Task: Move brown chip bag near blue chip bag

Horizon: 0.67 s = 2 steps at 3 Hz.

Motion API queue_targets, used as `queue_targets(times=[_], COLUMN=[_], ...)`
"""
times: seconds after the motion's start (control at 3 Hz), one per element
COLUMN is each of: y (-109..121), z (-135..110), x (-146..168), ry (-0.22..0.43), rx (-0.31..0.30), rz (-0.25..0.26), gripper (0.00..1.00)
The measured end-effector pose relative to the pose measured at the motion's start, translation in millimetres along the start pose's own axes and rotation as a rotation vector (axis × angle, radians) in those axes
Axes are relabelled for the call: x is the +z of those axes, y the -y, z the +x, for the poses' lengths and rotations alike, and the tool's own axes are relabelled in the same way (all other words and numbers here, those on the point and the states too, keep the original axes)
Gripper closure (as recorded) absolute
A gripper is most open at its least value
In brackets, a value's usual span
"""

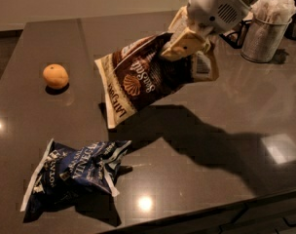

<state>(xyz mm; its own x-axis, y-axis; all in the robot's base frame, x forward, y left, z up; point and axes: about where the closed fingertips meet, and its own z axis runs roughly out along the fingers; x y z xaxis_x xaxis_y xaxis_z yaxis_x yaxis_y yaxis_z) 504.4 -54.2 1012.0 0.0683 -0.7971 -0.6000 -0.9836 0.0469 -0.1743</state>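
Observation:
The brown chip bag [140, 79], dark brown with cream edges and an orange shell logo, hangs in the air above the table's middle, tilted with its lower corner pointing down to the left. My gripper [189, 43] is slightly open around the bag's upper right end and holds it clear of the surface; the bag's shadow falls on the table below. The blue chip bag [75, 169], wrinkled with white "VINEGAR" lettering, lies flat near the table's front left, below and left of the brown bag.
An orange [56, 76] sits at the left of the dark grey table [226, 130]. A metal cup [264, 35] holding white packets stands at the back right. The table's front edge runs along the bottom right.

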Motion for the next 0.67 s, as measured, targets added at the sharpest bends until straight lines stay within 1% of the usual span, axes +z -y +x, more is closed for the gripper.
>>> queue_targets(times=[0.33, 0.67], y=[-18, -32], z=[-4, -5], x=[4, 4], ry=[0.026, 0.065], rx=[0.038, 0.066], rz=[-0.076, -0.101], gripper=[0.59, 0.36])
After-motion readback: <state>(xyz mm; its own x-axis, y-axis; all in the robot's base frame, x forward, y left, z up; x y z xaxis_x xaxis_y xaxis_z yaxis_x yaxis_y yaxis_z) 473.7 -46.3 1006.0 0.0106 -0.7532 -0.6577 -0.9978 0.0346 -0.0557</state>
